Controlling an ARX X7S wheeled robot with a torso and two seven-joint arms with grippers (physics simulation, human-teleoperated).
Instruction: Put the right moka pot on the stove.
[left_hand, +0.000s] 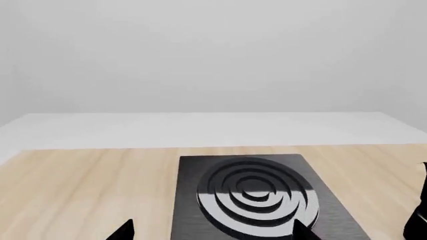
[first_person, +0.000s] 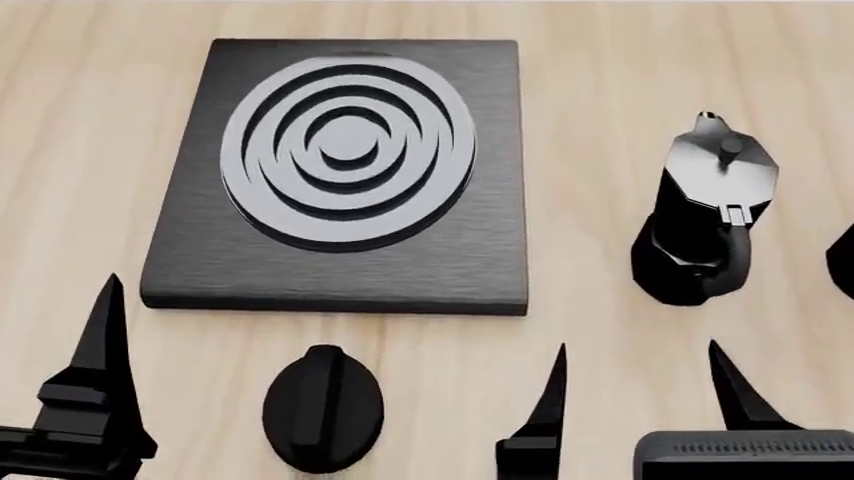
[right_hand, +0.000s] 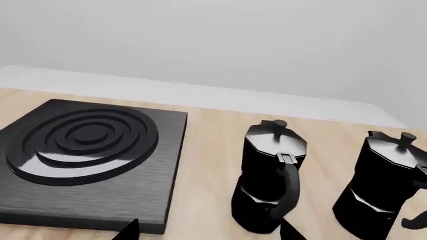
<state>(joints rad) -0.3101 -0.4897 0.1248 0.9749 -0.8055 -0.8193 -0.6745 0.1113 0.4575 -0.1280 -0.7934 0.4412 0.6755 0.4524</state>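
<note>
My right fingers (first_person: 638, 400) are spread wide and hold nothing. My left fingers (first_person: 107, 330) show both tips, and they stand well apart. The right pot (right_hand: 387, 187) sits on the bench (first_person: 587, 60), ahead and out to the right side. I should reach to the right of the other pot (first_person: 703, 220), which is not in my way. The knob (first_person: 323, 407) sits between my hands, the stove (first_person: 187, 250) beyond it.

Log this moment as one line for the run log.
stage: pre-grasp | right moka pot: on table, untouched | stove: bare | other moka pot: beside stove | left gripper: empty | right gripper: open, empty
</note>
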